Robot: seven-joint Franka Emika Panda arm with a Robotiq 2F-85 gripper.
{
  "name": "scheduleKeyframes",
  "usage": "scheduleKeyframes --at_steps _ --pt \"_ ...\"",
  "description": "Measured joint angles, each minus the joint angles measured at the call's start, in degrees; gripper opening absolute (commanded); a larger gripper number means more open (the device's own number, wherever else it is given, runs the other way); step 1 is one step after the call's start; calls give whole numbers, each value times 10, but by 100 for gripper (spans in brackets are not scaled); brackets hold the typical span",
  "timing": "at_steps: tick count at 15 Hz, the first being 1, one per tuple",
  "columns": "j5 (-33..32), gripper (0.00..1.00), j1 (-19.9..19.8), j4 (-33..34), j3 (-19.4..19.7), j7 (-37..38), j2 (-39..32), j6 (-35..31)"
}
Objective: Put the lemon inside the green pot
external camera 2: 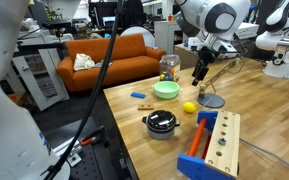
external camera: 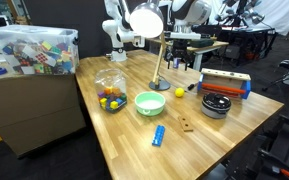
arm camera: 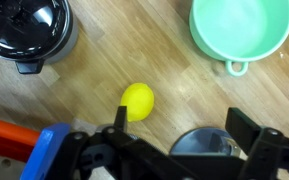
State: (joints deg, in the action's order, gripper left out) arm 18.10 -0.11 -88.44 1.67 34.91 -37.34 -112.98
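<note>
Shows lemon (arm camera: 137, 101) lying on wood near the green pot (arm camera: 241, 30), gripper (arm camera: 177, 122) poised above, fingers spread, empty. Best to centre over the lemon before descending, then close gently (likely to roll).

Orange sofa (external camera 2: 104, 57) — wooden table (external camera: 214, 135)

Lemon (arm camera: 137, 101) on table (arm camera: 134, 40), between lidded pot (arm camera: 26, 30) and open pot (arm camera: 241, 28); lamp base (arm camera: 199, 142), seemingly, just beside.

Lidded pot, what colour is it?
The lidded pot is black, clearest in the wrist view.
</note>
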Motion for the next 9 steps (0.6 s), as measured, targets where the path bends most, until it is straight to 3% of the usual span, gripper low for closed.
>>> scheduleKeyframes --at_steps 9 --pt "0 100 0 2 4 2 -16 -6"
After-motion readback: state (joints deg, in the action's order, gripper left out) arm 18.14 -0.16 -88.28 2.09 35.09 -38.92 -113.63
